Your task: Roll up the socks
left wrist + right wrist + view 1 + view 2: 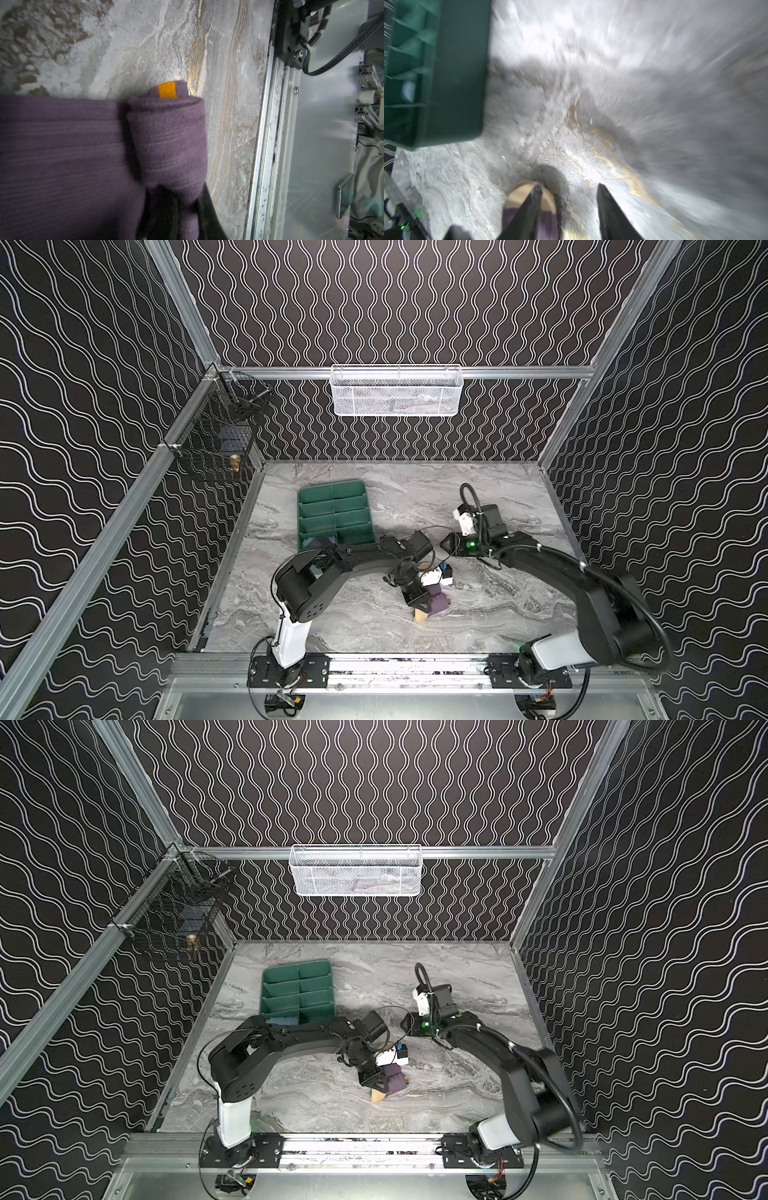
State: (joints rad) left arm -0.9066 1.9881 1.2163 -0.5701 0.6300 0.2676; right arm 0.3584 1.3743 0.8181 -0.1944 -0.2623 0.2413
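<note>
The purple sock [439,600] [395,1080] lies mid-table, partly rolled, with a tan end [421,616] sticking out toward the front. My left gripper [424,605] [187,212] is shut on the roll's edge. The left wrist view shows the rolled fold [170,135] with an orange tab [167,89]. My right gripper [569,187] is open with bare table between its fingers. One finger [536,193] hangs over another tan end [529,195] of the purple sock. A light blue bundle [282,1019], apparently the other sock, sits in the green tray's near compartment.
The green divided tray [332,510] stands at the back left, close to the left arm. A white mesh basket [395,391] hangs on the back wall. A black wire basket [216,435] is fixed at the left corner. The metal front rail [268,145] runs near the sock.
</note>
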